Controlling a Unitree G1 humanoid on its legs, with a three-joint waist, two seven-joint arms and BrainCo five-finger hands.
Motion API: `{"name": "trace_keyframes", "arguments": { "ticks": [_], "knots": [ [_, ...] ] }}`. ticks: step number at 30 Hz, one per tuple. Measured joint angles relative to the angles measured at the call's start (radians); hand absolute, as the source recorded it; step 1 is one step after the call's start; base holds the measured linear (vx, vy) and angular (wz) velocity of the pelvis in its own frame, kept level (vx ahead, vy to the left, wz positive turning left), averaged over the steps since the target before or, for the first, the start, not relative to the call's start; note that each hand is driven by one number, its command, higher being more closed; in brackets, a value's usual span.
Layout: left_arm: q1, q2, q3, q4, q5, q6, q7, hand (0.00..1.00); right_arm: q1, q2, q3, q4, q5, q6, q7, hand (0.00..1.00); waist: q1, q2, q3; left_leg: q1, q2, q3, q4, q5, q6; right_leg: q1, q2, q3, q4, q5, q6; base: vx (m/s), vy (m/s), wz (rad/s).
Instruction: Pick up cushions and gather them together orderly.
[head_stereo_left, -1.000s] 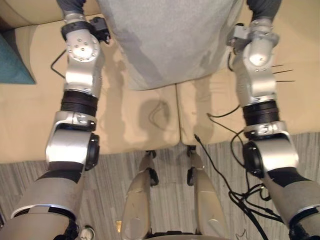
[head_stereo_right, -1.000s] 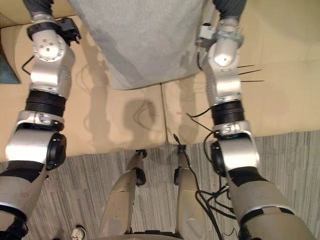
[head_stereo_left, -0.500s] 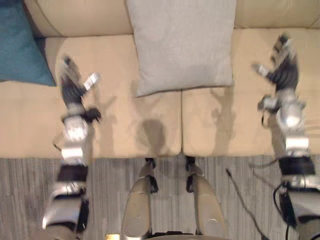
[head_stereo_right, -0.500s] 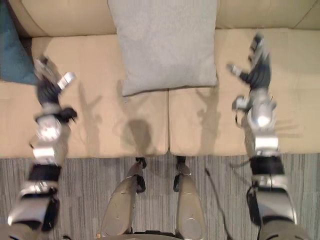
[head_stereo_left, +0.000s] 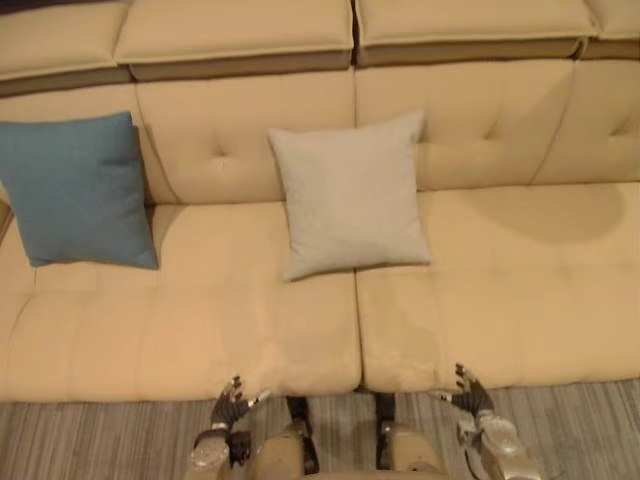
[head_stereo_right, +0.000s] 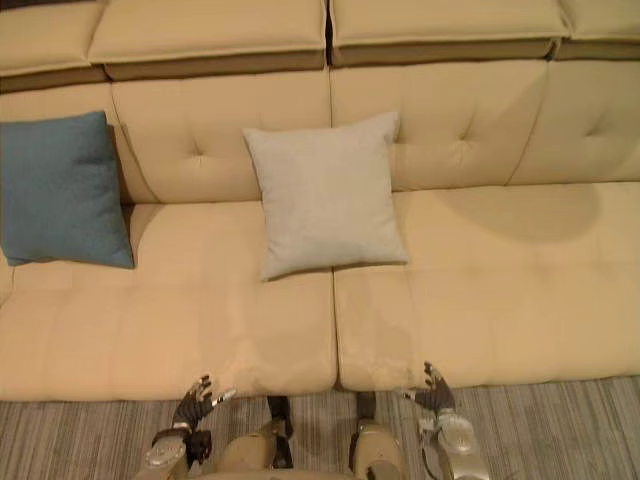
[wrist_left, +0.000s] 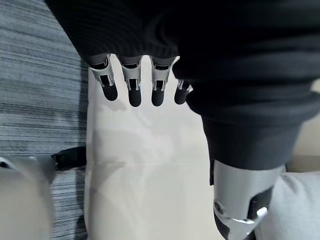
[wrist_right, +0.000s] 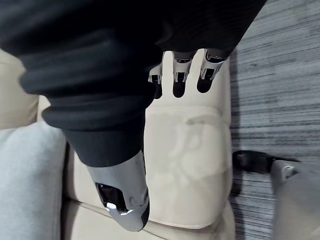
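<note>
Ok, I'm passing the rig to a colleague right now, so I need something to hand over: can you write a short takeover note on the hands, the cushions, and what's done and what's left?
Hands: the left hand and right hand are both open and empty, low by the front edge of the sofa.
Cushions: the blue cushion leans on the backrest at the sofa's left end. The grey cushion leans on the backrest near the middle, with bare seat between the two.
Done: the grey cushion is set down against the backrest.
Left: pick one cushion up and set it neatly beside the other.
</note>
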Motion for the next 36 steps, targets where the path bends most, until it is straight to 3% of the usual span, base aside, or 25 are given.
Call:
{"name": "trace_keyframes", "arguments": {
  "ticks": [5,9,11,12,13,14,15,16,17,19,20,22,24,25,26,28,29,31,33,36],
  "knots": [
    [0.054,0.002,0.018,0.028,0.023,0.006,0.001,0.00,0.046,-0.002,-0.054,0.016,-0.041,0.004,0.001,0.00,0.000,0.000,-0.022,0.068,-0.005,0.029,-0.001,-0.016,0.001,0.049,-0.004,0.029,-0.007,-0.002,0.006,0.02,0.025,-0.16],
    [0.040,0.002,0.017,0.020,0.019,0.005,0.002,0.00,0.016,-0.001,-0.054,-0.004,-0.052,0.015,-0.001,0.00,0.008,-0.022,-0.016,0.067,-0.004,0.108,0.006,-0.016,0.000,-0.007,0.005,0.108,0.035,0.024,0.016,-0.02,0.010,-0.52],
    [0.020,0.007,0.015,-0.003,0.016,0.004,0.003,0.00,0.017,0.000,-0.052,-0.044,-0.052,0.017,-0.003,0.00,0.000,-0.035,-0.009,0.038,-0.004,0.122,0.028,-0.016,0.014,-0.049,-0.002,0.115,0.072,0.038,0.029,-0.06,0.003,-0.31],
    [0.001,0.007,0.015,-0.033,0.015,0.006,0.003,0.00,0.026,-0.004,-0.054,-0.066,-0.051,0.017,-0.003,0.00,0.002,-0.042,-0.007,-0.004,0.023,0.136,0.084,-0.026,0.034,-0.084,0.002,0.118,0.097,0.061,0.063,-0.12,-0.019,-0.19],
    [-0.003,0.003,0.022,-0.078,0.013,0.001,0.005,0.00,0.018,-0.002,-0.054,-0.076,-0.050,0.018,-0.004,0.00,0.015,-0.026,-0.003,-0.037,0.059,0.146,0.112,-0.043,0.058,-0.137,0.006,0.092,0.253,0.003,0.043,-0.12,-0.035,-0.13],
    [-0.009,0.005,0.021,-0.105,0.008,-0.001,0.006,0.00,0.024,0.002,-0.054,-0.086,-0.049,0.017,-0.005,0.00,0.014,-0.027,-0.003,-0.041,0.067,0.131,0.139,-0.051,0.065,-0.177,-0.007,0.069,0.480,-0.093,-0.010,-0.08,-0.122,0.20],
    [-0.012,0.006,0.014,-0.140,0.003,-0.002,0.008,0.00,0.057,0.010,-0.053,-0.096,-0.050,0.017,-0.005,0.00,0.015,-0.037,-0.001,-0.040,0.064,0.104,0.162,-0.053,0.067,-0.171,-0.040,0.056,0.700,-0.158,0.001,-0.07,-0.166,0.55],
    [-0.010,0.008,0.015,-0.167,-0.005,-0.001,0.010,0.00,0.077,0.015,-0.041,-0.096,-0.050,0.017,-0.006,0.00,0.020,-0.045,-0.004,-0.044,0.060,0.086,0.180,-0.052,0.067,-0.141,-0.064,0.064,0.819,-0.183,0.021,-0.10,-0.234,0.65],
    [-0.005,0.004,0.015,-0.196,-0.012,-0.003,0.015,0.00,0.087,0.017,-0.010,-0.096,-0.052,0.017,-0.005,0.00,0.032,-0.069,-0.011,-0.066,0.060,0.069,0.223,-0.041,0.052,-0.072,-0.086,0.090,0.870,-0.206,0.055,-0.13,-0.215,0.43],
    [0.001,0.006,0.018,-0.213,-0.015,-0.004,0.025,0.00,0.077,0.019,0.006,-0.097,-0.061,0.017,-0.006,0.00,0.033,-0.097,-0.020,-0.102,0.060,0.058,0.261,-0.035,0.044,-0.012,-0.093,0.106,0.788,-0.222,0.068,-0.15,-0.198,0.16],
    [0.004,-0.009,0.017,-0.213,-0.023,-0.002,0.028,0.00,0.049,0.012,0.001,-0.100,-0.062,0.017,-0.011,0.00,0.044,-0.081,-0.025,-0.154,0.091,0.051,0.290,-0.013,0.022,0.030,-0.053,0.102,0.657,-0.325,0.061,-0.25,-0.250,-0.17],
    [0.009,-0.037,0.001,-0.213,-0.025,-0.002,0.027,0.00,0.027,0.002,0.001,-0.105,-0.063,0.016,-0.032,0.00,0.067,-0.051,-0.024,-0.188,0.125,0.052,0.274,0.027,0.010,0.034,-0.013,0.079,0.563,-0.373,0.029,-0.33,-0.258,-0.33],
    [0.014,-0.057,-0.027,-0.211,-0.034,0.000,0.026,0.00,-0.003,-0.015,0.001,-0.097,-0.070,0.024,-0.051,0.00,0.054,0.007,-0.011,-0.217,0.160,0.006,0.163,0.179,-0.036,0.029,0.042,0.042,0.467,-0.391,-0.005,-0.36,-0.218,0.08],
    [0.012,-0.056,-0.032,-0.211,-0.034,0.000,0.025,0.00,-0.001,-0.020,0.000,-0.094,-0.070,0.027,-0.052,0.00,0.050,0.007,-0.007,-0.218,0.160,-0.008,0.132,0.214,-0.047,0.027,0.040,0.025,0.445,-0.384,-0.022,-0.31,-0.122,0.21],
    [0.003,-0.057,-0.033,-0.211,-0.034,0.000,0.024,0.00,0.004,-0.021,-0.011,-0.092,-0.071,0.034,-0.053,0.00,0.050,-0.001,-0.002,-0.217,0.151,-0.022,0.157,0.186,-0.062,0.026,0.026,-0.017,0.418,-0.375,-0.054,-0.34,-0.101,0.07],
    [0.001,-0.037,-0.030,-0.213,-0.032,0.000,0.024,0.00,-0.008,-0.013,-0.049,-0.096,-0.072,0.036,-0.068,0.00,0.045,-0.038,0.014,-0.228,0.088,-0.040,0.416,-0.045,-0.040,0.010,-0.032,-0.030,0.393,-0.335,-0.054,-0.32,-0.073,0.03],
    [0.003,-0.036,-0.028,-0.213,-0.033,-0.001,0.024,0.00,-0.007,-0.014,-0.055,-0.098,-0.072,0.036,-0.070,0.00,0.043,-0.039,0.015,-0.225,0.080,-0.045,0.461,-0.084,-0.033,0.010,-0.034,-0.024,0.381,-0.322,-0.051,-0.26,0.033,-0.11],
    [0.017,-0.033,-0.020,-0.218,-0.033,-0.002,0.026,0.00,-0.016,-0.020,-0.060,-0.101,-0.082,0.037,-0.070,0.00,0.040,-0.023,0.011,-0.163,0.055,-0.114,0.509,-0.238,-0.037,-0.024,-0.024,0.027,0.353,-0.277,-0.032,-0.18,0.107,-0.49],
    [0.024,-0.030,-0.020,-0.213,-0.033,-0.001,0.027,0.00,-0.037,-0.013,-0.060,-0.095,-0.102,0.039,-0.072,0.00,0.036,-0.019,0.013,-0.120,0.023,-0.149,0.432,-0.278,-0.031,-0.049,-0.021,0.079,0.349,-0.252,-0.007,-0.18,0.187,-0.67],
    [0.027,-0.030,-0.022,-0.212,-0.033,-0.002,0.031,0.00,-0.034,-0.007,-0.066,-0.096,-0.105,0.039,-0.073,0.00,0.027,-0.026,0.008,-0.076,-0.004,-0.101,0.369,-0.265,-0.024,-0.020,-0.034,0.121,0.238,-0.179,0.021,-0.13,0.160,-0.50]
  ]
}}
